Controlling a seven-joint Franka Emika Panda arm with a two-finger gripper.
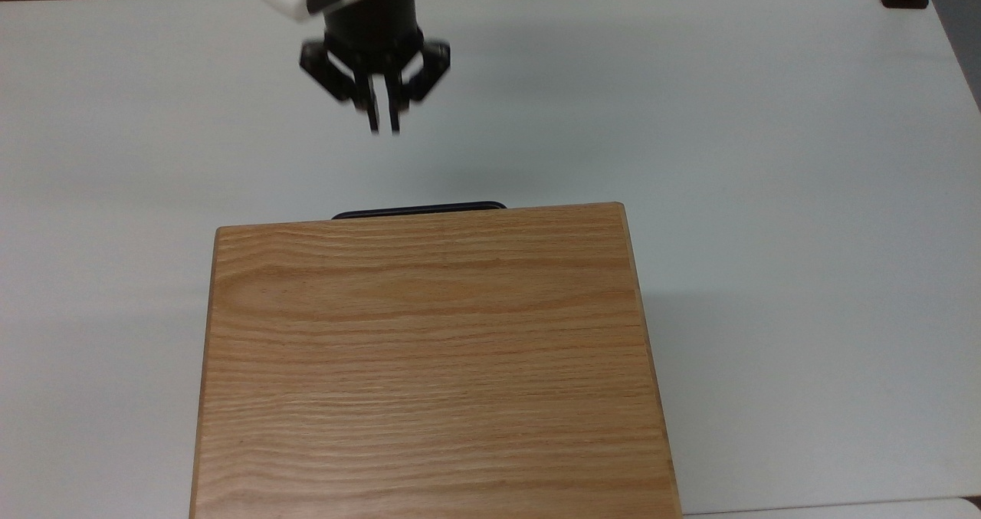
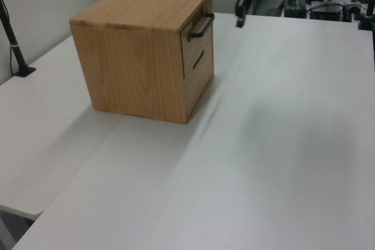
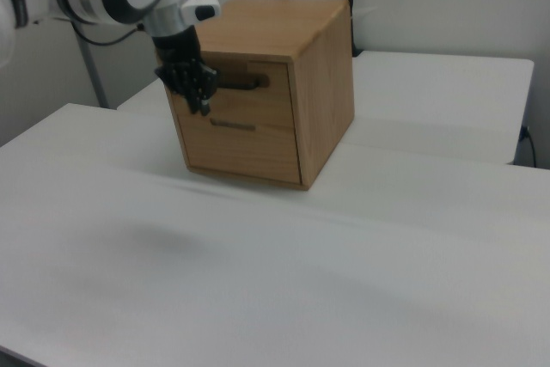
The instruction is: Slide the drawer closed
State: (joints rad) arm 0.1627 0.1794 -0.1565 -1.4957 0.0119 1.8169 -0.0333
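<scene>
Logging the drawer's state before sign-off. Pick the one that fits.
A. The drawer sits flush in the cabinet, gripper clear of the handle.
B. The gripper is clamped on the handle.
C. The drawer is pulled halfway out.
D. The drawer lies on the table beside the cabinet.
A: the drawer front lies flush with the cabinet face, and the gripper hangs apart from the handle over the table.
</scene>
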